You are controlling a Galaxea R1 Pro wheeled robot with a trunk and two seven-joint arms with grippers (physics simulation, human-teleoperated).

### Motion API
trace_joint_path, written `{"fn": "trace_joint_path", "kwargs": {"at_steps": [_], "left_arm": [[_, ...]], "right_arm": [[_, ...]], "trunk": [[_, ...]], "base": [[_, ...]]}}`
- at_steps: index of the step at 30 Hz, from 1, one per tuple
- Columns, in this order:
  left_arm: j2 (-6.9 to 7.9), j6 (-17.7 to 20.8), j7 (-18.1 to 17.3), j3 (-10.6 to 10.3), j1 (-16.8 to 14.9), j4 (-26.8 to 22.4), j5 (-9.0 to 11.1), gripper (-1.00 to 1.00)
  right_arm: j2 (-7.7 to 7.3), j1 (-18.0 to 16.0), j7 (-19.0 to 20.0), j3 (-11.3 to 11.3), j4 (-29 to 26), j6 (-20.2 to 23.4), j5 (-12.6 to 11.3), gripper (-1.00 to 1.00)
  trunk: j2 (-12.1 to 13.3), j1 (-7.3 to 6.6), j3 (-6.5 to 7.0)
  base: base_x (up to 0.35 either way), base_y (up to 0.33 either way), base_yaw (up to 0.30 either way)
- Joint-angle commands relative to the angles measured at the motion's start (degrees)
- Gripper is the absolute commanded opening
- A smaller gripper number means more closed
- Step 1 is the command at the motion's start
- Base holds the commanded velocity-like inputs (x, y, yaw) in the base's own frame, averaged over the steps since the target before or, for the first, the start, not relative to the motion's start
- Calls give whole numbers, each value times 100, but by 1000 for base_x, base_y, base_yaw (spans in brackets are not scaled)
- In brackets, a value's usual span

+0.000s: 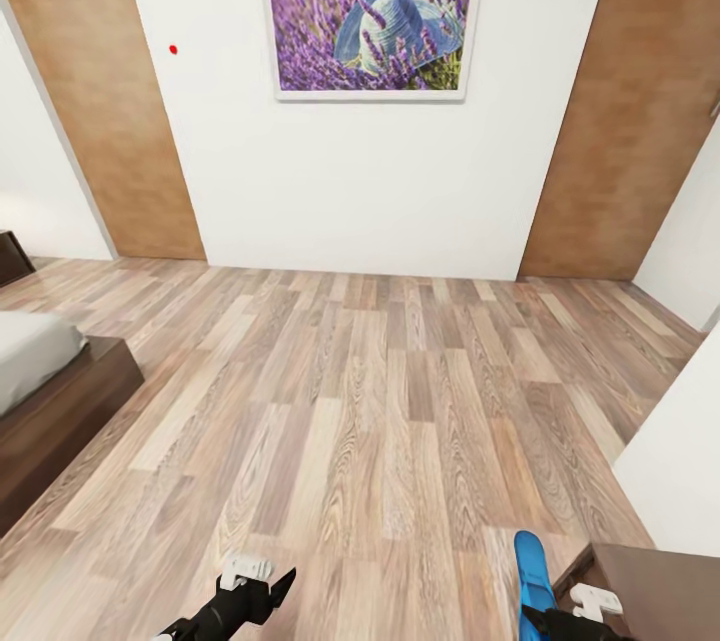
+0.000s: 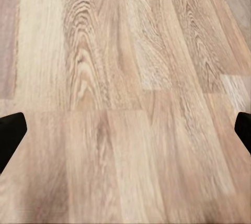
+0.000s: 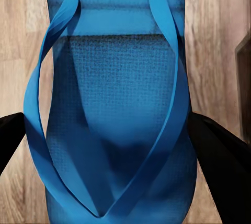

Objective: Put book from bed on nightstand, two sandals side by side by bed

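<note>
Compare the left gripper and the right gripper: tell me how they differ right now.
The right gripper is shut on a blue sandal; the left gripper holds nothing. The left gripper's black fingers stand wide apart, open above the bare wood floor; the right gripper's fingers press against the sandal's sides. Both have black fingers.

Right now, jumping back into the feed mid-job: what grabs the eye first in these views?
The big lavender-field picture on the white wall straight ahead stands out first. Next comes the bright blue sandal between the right gripper's fingers, its straps close up in the right wrist view. The bed corner sits at the left edge over bare wood-plank floor, and the left gripper hangs open above it.
</note>
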Motion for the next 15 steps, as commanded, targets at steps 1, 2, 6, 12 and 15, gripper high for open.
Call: {"fn": "trace_joint_path", "kwargs": {"at_steps": [1, 2, 6, 12, 15], "left_arm": [[0, 7, -36, 9, -3, 4, 45, 100], [0, 7, -36, 9, -3, 4, 45, 100], [0, 8, -36, 9, -3, 2, 45, 100], [0, 7, -36, 9, -3, 4, 45, 100], [0, 7, -36, 9, -3, 2, 45, 100]], "right_arm": [[0, -3, 26, -11, 2, 12, -28, -100], [0, -3, 27, -11, 2, 12, -28, -100], [1, -3, 29, -11, 2, 14, -28, -100], [1, -3, 28, -11, 2, 13, -28, -100], [1, -3, 26, -11, 2, 12, -28, -100]], "trunk": [[-2, 1, -5], [-2, 1, -5], [-2, 1, -5], [-2, 1, -5], [-2, 1, -5]], "base": [[203, -138, 4], [203, -138, 12], [203, -137, 60], [97, -52, 198], [10, -5, 278]]}}
